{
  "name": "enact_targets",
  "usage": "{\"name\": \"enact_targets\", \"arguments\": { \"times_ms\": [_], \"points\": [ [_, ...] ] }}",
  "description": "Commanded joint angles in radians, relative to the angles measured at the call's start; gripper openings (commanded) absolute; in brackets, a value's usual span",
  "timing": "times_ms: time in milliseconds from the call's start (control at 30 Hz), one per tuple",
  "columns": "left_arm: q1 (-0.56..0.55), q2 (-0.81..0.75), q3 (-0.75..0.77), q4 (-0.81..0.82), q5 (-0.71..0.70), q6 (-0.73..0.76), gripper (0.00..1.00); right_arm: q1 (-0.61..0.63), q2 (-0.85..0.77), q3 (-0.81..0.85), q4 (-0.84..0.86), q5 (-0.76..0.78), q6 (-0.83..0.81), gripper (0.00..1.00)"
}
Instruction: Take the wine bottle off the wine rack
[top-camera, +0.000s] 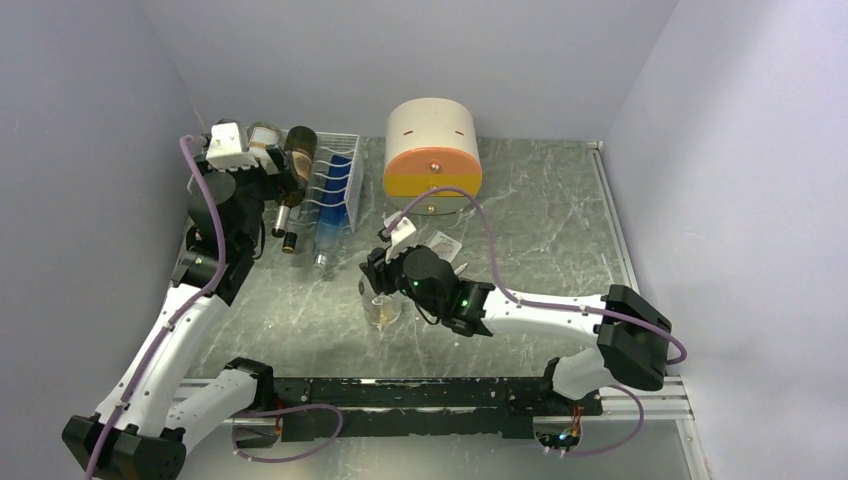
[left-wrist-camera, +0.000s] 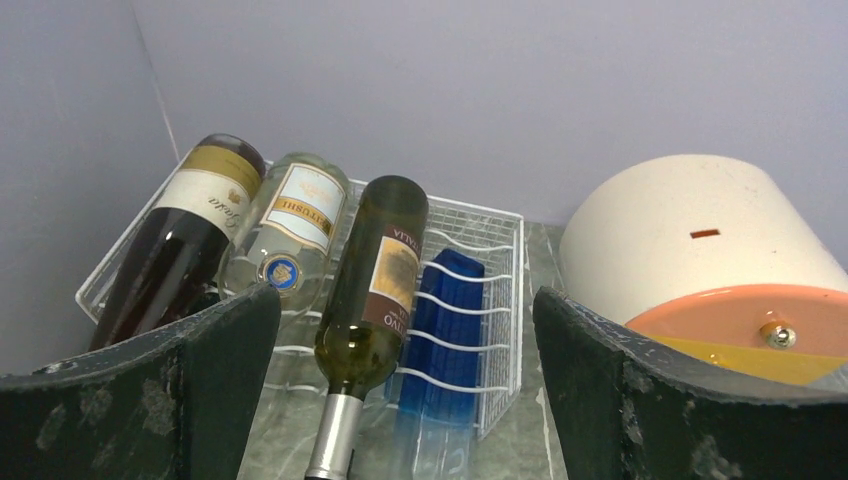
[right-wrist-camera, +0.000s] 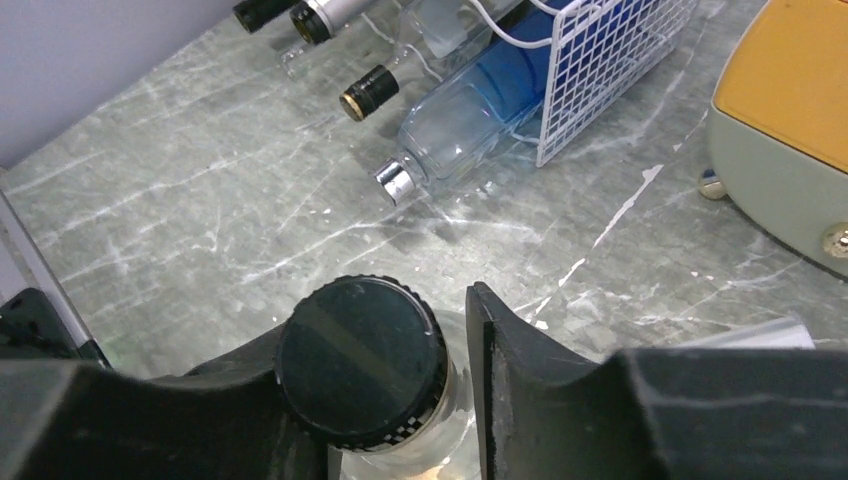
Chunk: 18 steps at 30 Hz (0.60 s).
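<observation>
- My left gripper (left-wrist-camera: 405, 335) is spread wide, holding nothing. The green wine bottle (left-wrist-camera: 375, 270) lies straight ahead of its fingers, neck toward it, on the wine rack (left-wrist-camera: 495, 300)
- My right gripper (right-wrist-camera: 385, 335) straddles a black-capped clear bottle (right-wrist-camera: 360, 365) standing on the table (right-wrist-camera: 200, 230) — I can't tell if it grips

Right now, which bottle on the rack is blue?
The blue bottle at the end of the wine rack nearest the round cabinet; the other three are dark, pale and olive.
</observation>
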Motion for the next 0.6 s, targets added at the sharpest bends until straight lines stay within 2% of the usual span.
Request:
{"name": "enact_targets", "arguments": {
  "times_ms": [0, 100, 233, 400, 567],
  "points": [
    [0.006, -0.027, -0.016, 0.066, -0.032, 0.016, 0.99, -0.003, 0.011, 0.073, -0.086, 0.0, -0.002, 0.39],
    [0.006, -0.025, -0.011, 0.057, -0.032, 0.012, 0.99, -0.004, -0.017, 0.126, -0.155, -0.01, 0.011, 0.27],
    [0.006, -0.02, -0.012, 0.06, -0.033, 0.011, 0.99, -0.004, -0.097, 0.152, -0.199, -0.02, 0.019, 0.15],
    [0.006, -0.028, -0.02, 0.064, -0.02, 0.005, 0.99, -0.005, -0.174, 0.218, -0.327, 0.122, 0.025, 0.0],
    [0.006, -0.018, -0.014, 0.058, -0.03, 0.004, 0.98, -0.011, -0.25, 0.283, -0.445, 0.244, -0.019, 0.0]
  ]
}}
